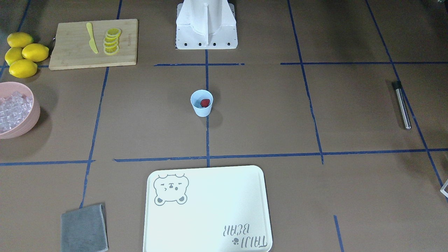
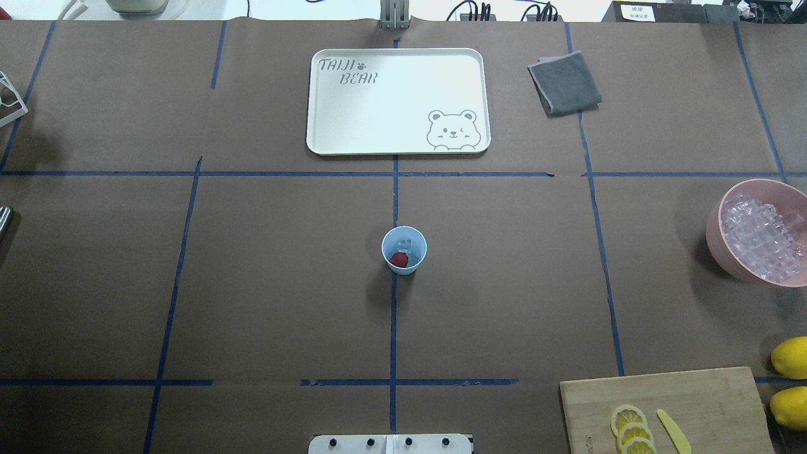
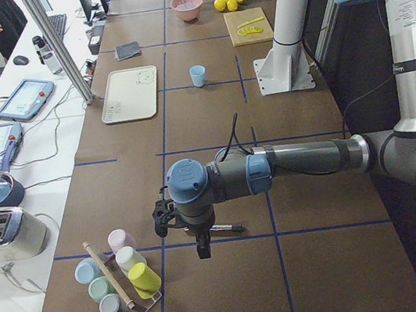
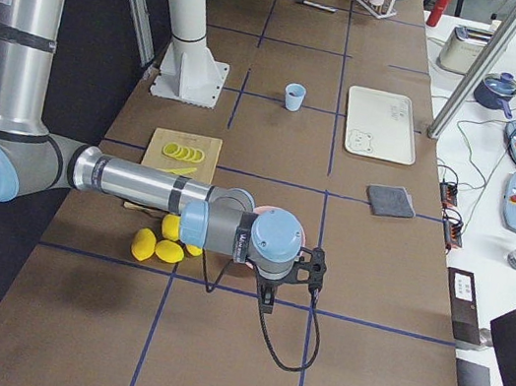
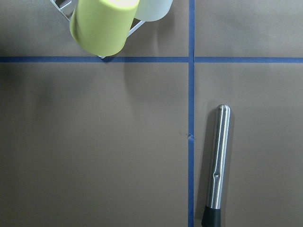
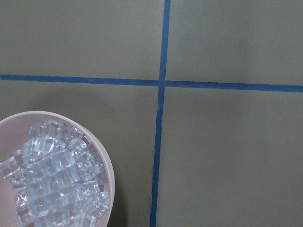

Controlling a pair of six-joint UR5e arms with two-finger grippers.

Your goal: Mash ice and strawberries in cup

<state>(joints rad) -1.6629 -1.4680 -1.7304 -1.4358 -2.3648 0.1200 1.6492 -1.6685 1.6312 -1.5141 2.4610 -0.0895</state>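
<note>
Brown paper-covered table (image 2: pixel 252 284) with a blue tape grid. Cup (image 2: pixel 404 250) stood upright at mid-table on the centre tape line: small pale-blue plastic tumbler, tapered, smooth, no handle. Inside it were one red roundish strawberry (image 2: pixel 398 259) and a few clear glassy ice (image 2: pixel 406 243) cubes, touching each other, berry whole. Pink round bowl (image 2: pixel 712 230) at the robot's right end of the table held a heap of cubes (image 2: pixel 763 243), well apart from the cup. Cream rectangular tray (image 2: pixel 397 101) with rounded corners and a bear print lay beyond the cup, a folded grey cloth (image 2: pixel 565 82) near it. Wooden cutting board (image 1: pixel 70 49) carried a row of lemon slices (image 1: pixel 112 41) and a yellow plastic knife (image 1: pixel 91 37); four whole lemons (image 1: pixel 22 54) lay just beside it. Metal rod (image 1: pixel 401 105), shiny with a black end, lay flat at the left end, near a rack (image 3: pixel 120 277) of pastel cups. Left gripper (image 3: pixel 204 250) hung over the table near the rod; right gripper (image 4: pixel 266 302) hung near the bowl. Both showed only in side views, and both were wide open and held nothing.
</note>
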